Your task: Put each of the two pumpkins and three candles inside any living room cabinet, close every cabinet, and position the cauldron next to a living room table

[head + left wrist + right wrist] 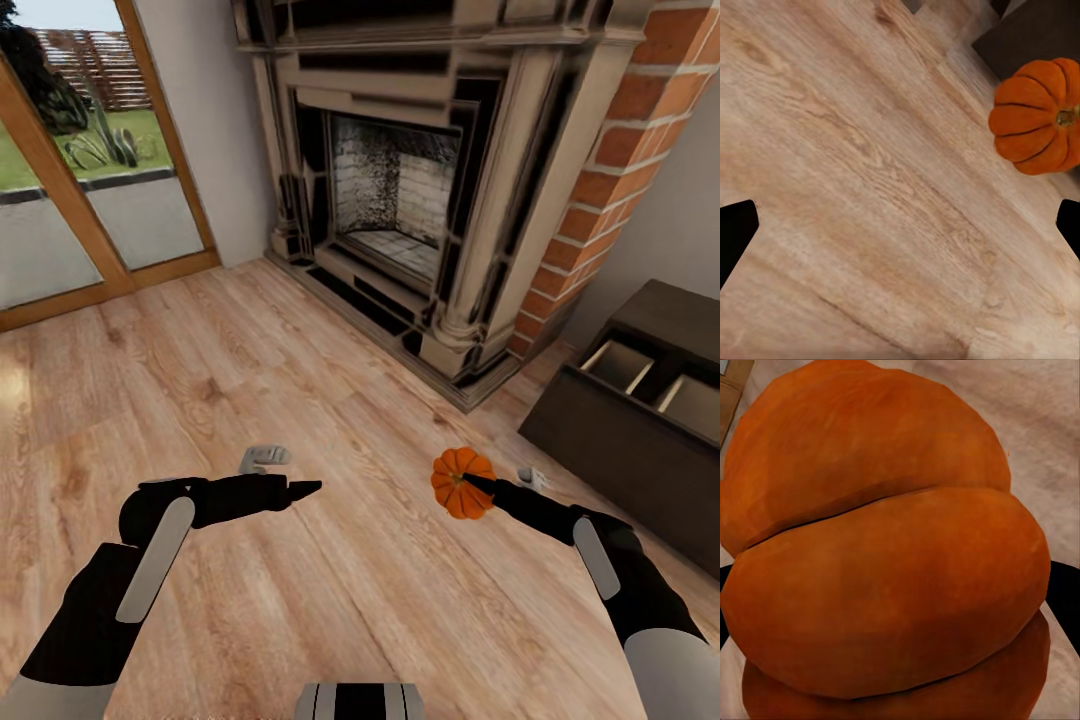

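At the far left, a wood-framed glass door (90, 160) is showing a lawn outside, and pale plank flooring (300, 380) is running across the room. Near the left, the robot's left gripper (300, 488) is hanging over the bare floor with nothing in it; in the left wrist view its two black fingers (735, 232) are standing wide apart at the frame's edges, with only boards between them. A small grey part of the robot's own wrist is showing just beyond that arm.

In the middle distance a beige stone fireplace (400, 190) with a brick side is standing against the far wall.

To the right, the right gripper (470, 487) is holding a small round orange ribbed pumpkin (462, 483) above the floor, with the fingers closed against its sides; the right wrist view is showing the orange ribs (885, 585) pressed right up to the lens, with black finger edges at both flanks.

Further right, the long low dark-brown wooden cabinet (620, 440) is sitting along the wall, with pale drawer interiors (620, 365) showing open from above. The cabinet is lying to the right of and slightly beyond the held pumpkin, well apart from it, so the right arm is plainly the nearer one. Judging from this, the carry is calling for a reach rightward and away, ending over an open drawer.
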